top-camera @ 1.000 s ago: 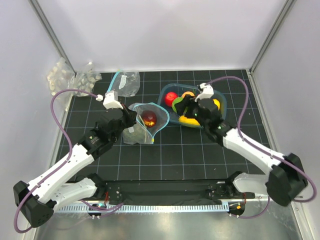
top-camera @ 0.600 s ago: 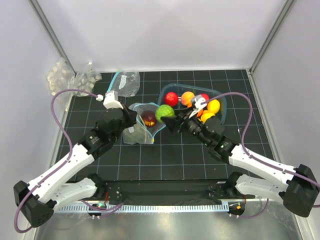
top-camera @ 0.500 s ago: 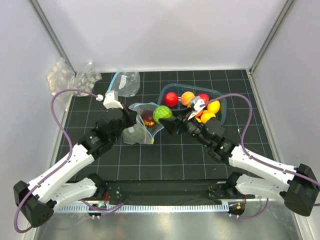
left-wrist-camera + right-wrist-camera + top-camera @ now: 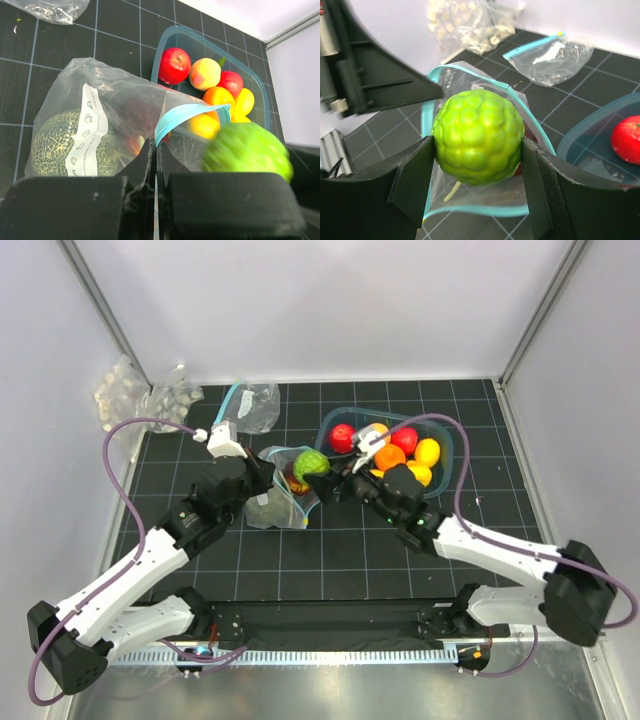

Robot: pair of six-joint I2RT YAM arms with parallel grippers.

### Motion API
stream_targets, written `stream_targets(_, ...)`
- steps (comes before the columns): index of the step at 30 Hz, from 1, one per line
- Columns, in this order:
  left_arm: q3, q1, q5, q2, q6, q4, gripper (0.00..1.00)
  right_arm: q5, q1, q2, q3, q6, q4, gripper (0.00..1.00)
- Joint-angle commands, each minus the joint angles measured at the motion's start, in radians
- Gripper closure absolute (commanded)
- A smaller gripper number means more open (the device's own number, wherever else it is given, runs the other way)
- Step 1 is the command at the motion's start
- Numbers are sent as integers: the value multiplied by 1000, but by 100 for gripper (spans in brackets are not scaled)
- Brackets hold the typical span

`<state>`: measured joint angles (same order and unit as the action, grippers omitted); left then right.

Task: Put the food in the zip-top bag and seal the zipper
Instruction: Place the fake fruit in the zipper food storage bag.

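Observation:
The clear zip-top bag [image 4: 272, 506] lies open at mid-table with a dull-green melon [image 4: 50, 145] and a red fruit inside. My left gripper [image 4: 155, 146] is shut on the bag's mouth edge, pinching its teal zipper [image 4: 186, 113] and holding it up. A bumpy bright-green ball [image 4: 479, 134] sits between the pads of my right gripper [image 4: 479, 145], which is shut on it. The ball [image 4: 311, 463] hangs just above the bag's open mouth [image 4: 470, 210]. More food stays in the blue tub [image 4: 447, 442]: a red ball [image 4: 343, 437], an orange one [image 4: 390, 457] and a yellow lemon [image 4: 427, 452].
A second, flat zip bag [image 4: 252, 405] lies at the back. Clear packs of white lumps [image 4: 135, 395] sit in the back-left corner against the wall. My left arm [image 4: 365, 65] is close beside the bag's mouth. White walls enclose the black gridded table.
My right gripper lifted the green ball out of the tub and carried it left to above the bag's mouth. The left gripper kept its hold on the bag's edge.

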<state>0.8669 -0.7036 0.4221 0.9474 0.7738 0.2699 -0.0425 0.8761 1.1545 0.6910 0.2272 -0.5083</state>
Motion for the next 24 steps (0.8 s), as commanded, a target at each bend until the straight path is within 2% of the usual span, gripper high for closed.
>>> stream_targets(1,1,7,-8,-9,-7,-54,100,-74,6,108,137,21,-27,59)
stream_targets(3,0,6,-16,-10,-1,-54,100,-74,7,196,185,52,-13,57)
stream_targets(4,-2,6,-26,-12,1,-54,100,-60,11,224,223,69,-12,52)
stream_targets(6,1,7,-34,-16,1,-54,100,-129,33,278,272,96,29,25)
stream_targets(7,1,7,-29,-16,1,-54,100,-144,38,321,324,96,100,1)
stream_targets(11,0,6,-20,-19,-2,-54,100,-175,50,327,343,64,148,0)
stream_targets(18,-3,6,-6,-27,-2,-52,100,-218,50,179,259,14,181,3)
stream_targets(24,-2,6,1,-29,-4,-51,100,-289,50,68,251,-25,278,19)
